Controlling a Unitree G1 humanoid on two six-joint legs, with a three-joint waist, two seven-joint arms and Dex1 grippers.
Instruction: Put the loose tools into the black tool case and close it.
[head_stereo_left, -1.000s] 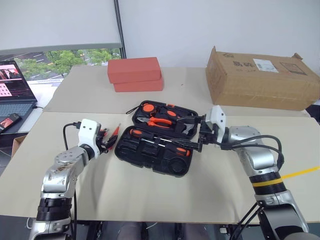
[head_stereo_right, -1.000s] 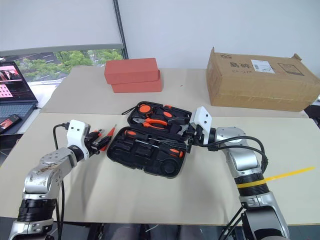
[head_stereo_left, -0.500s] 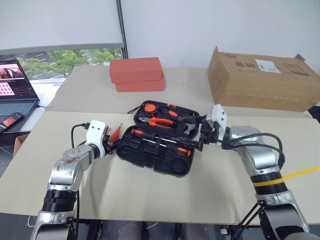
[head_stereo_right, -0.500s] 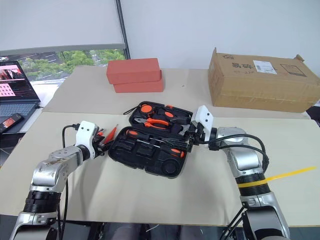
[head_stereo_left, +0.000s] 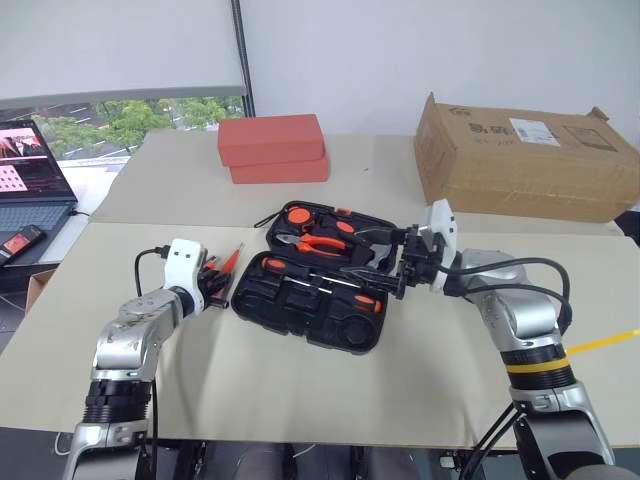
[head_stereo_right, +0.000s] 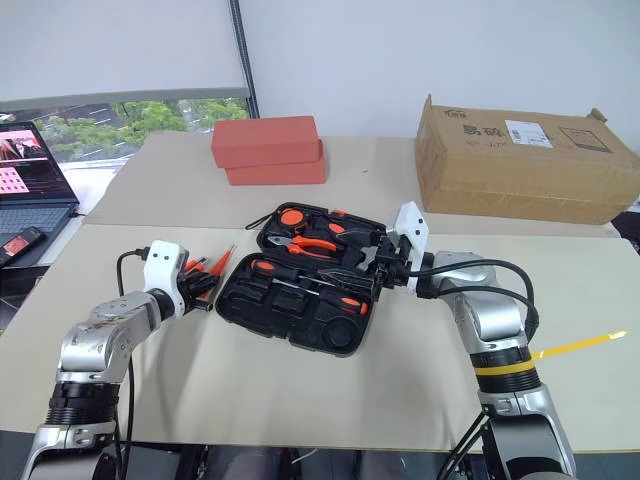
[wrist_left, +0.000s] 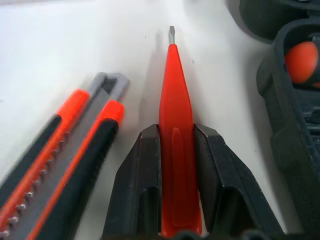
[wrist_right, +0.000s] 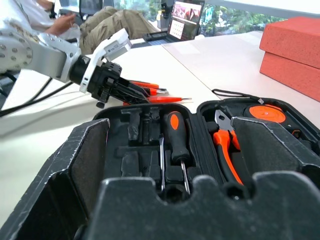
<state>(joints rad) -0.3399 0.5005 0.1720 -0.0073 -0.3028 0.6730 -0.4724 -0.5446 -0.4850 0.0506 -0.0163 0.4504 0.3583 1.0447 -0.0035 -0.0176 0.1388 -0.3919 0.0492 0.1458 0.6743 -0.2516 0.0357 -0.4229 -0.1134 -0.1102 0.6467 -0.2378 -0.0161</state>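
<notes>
The black tool case (head_stereo_left: 250, 300) lies open on the table with a screwdriver (head_stereo_left: 288, 270) and orange-handled pliers (head_stereo_left: 322, 243) in its slots. Just left of it, my left gripper (head_stereo_left: 218, 285) is shut on the thin orange tester pen (wrist_left: 172, 80), which lies flat on the table, tip pointing away. The orange-black utility knife (wrist_left: 75, 145) lies beside the pen. My right gripper (head_stereo_left: 400, 272) stands open at the case's right end, pointing left across it.
Two stacked red boxes (head_stereo_left: 272, 148) sit behind the case and a brown cardboard box (head_stereo_left: 520, 160) at the back right. A laptop (head_stereo_left: 25, 170) and a phone (head_stereo_left: 22, 240) are at the far left. A seated person (wrist_right: 75, 20) shows beyond the table.
My left gripper's fingers have closed onto the tester pen. The right wrist has rolled slightly while staying at the case's right end.
</notes>
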